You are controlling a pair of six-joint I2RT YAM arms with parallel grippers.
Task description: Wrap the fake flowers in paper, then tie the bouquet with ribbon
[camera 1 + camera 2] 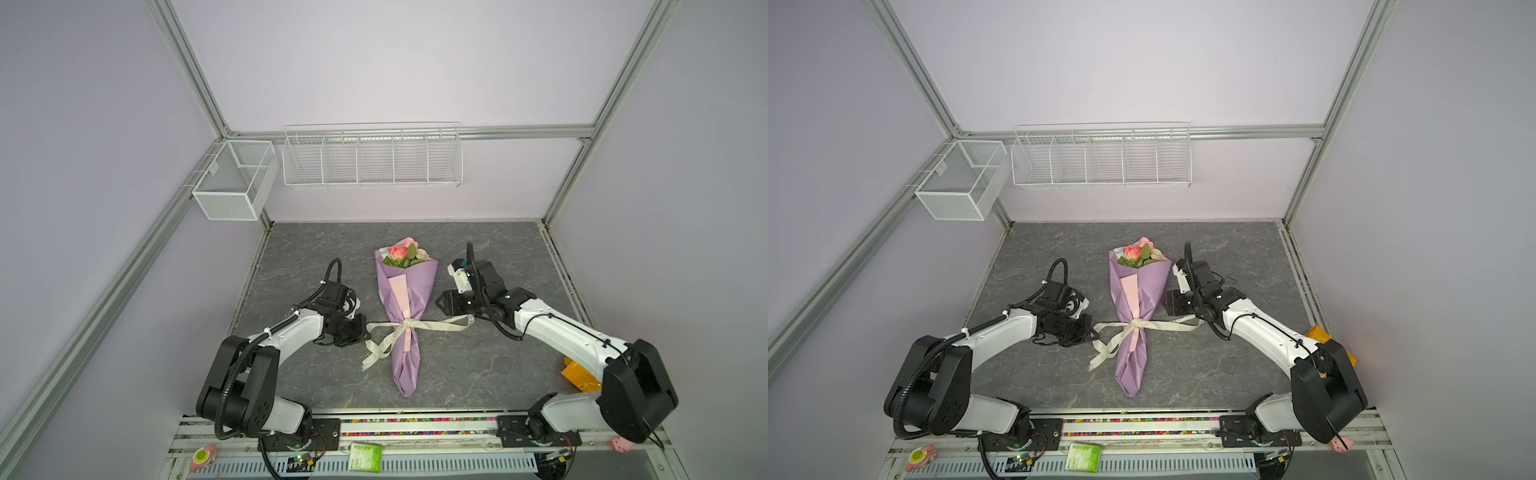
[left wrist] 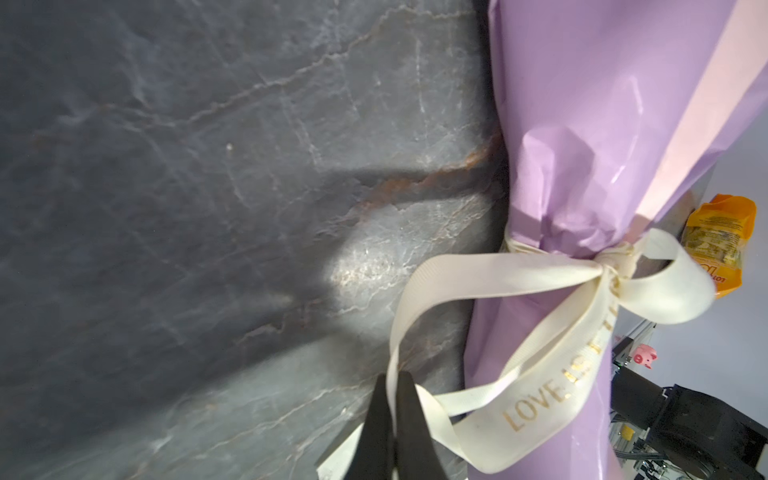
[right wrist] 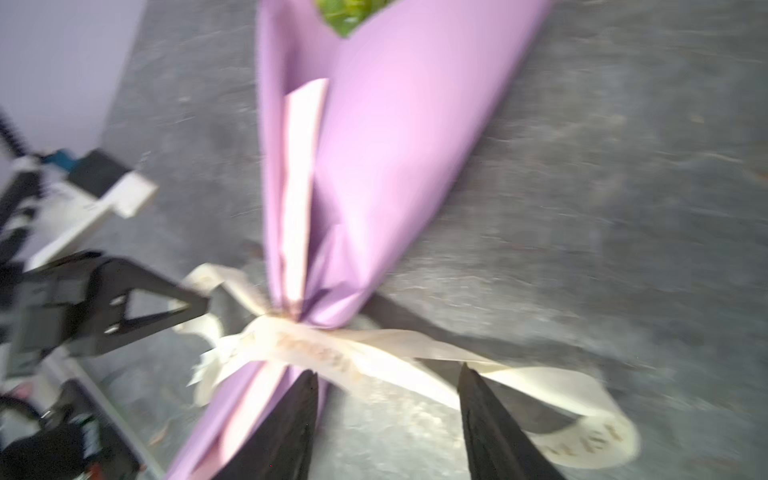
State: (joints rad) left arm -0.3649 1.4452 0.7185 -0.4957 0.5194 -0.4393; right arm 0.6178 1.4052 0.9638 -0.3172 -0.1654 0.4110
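Note:
The bouquet of fake flowers (image 1: pixel 402 253) (image 1: pixel 1136 253) lies in the middle of the grey table, wrapped in a lilac paper cone (image 1: pixel 409 291) (image 2: pixel 602 124) (image 3: pixel 395 145). Pink roses and green leaves show at its far end. A cream lettered ribbon (image 1: pixel 405 328) (image 1: pixel 1133 328) (image 2: pixel 540 270) (image 3: pixel 415 353) is knotted in a bow round the cone's narrow waist. My left gripper (image 1: pixel 366 329) (image 1: pixel 1094 329) (image 2: pixel 392 376) (image 3: pixel 199 305) is shut on the bow's left loop. My right gripper (image 1: pixel 441 303) (image 1: pixel 1172 303) (image 3: pixel 386 370) stands open just above the right loop, with nothing between its fingers.
An orange packet (image 1: pixel 579 374) (image 2: pixel 721 245) lies at the table's right edge beside the right arm. A white wire rack (image 1: pixel 372 160) hangs on the back wall and a mesh basket (image 1: pixel 235 178) on the left wall. A green packet (image 1: pixel 365 457) sits on the front rail.

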